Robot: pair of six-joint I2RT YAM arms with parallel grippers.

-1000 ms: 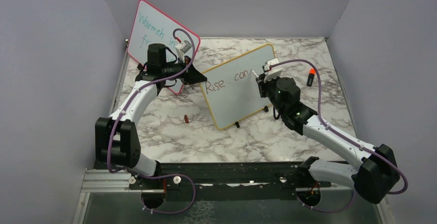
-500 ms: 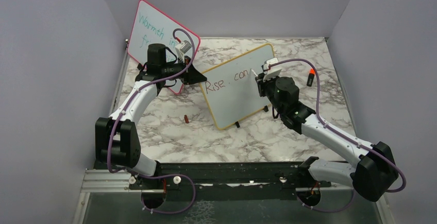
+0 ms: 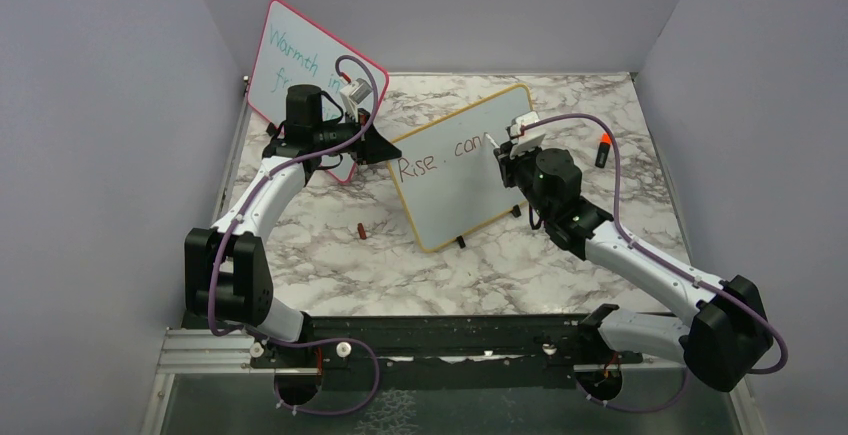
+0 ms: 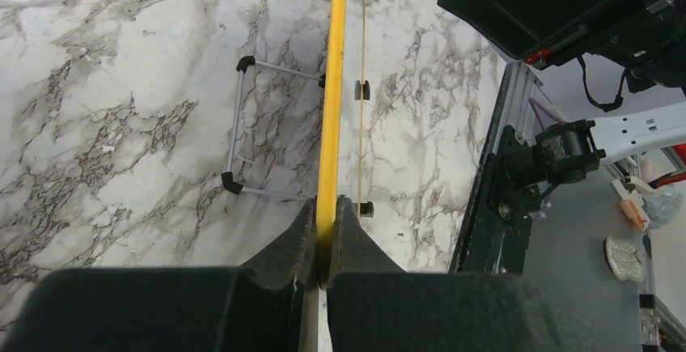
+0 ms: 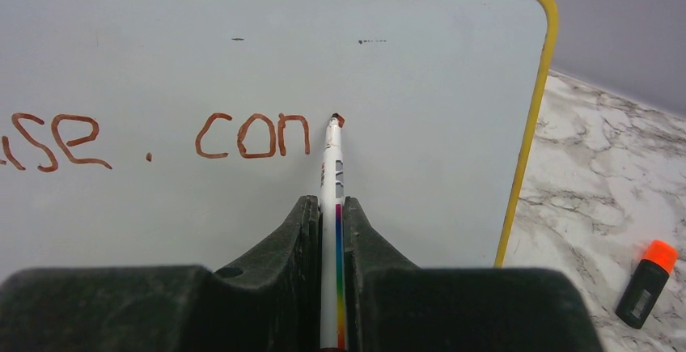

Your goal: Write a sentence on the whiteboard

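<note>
whiteboard (image 3: 455, 190) stands propped on the marble tabletop (image 3: 330, 255), centre of the scene, yellow-orange frame, small black feet down on the marble, face turned toward the right arm. left end effector (image 4: 326, 206) has it from the side: both fingers pinched tight on the yellow frame edge, no gap showing either side in the left wrist view, and a wire stand (image 4: 236, 133) shows behind the board.

over to the right end effector (image 5: 330, 206), clamped closed around a white marker (image 5: 330, 166) with a rainbow stripe down its barrel, the marker sticking straight out between the fingers. its brownish-red tip is right at the board surface, just right of the last letter written.

the sentence (image 5: 252, 135) so far: the top view reads "rise . con", one line across the upper part of the board in brownish-red. the right wrist view cuts off the first letters and shows "se . con".

behind the left arm, a pink-red-framed board (image 3: 285, 60) leans near the back wall with teal writing, partly hidden by the arm. right of the whiteboard, well apart from it, an orange-capped black marker (image 3: 603, 151) lies on the tabletop. on the left side of the whiteboard, near its lower corner, a small brownish-red piece (image 3: 361, 231) lies on the marble, too small to make out further.
</note>
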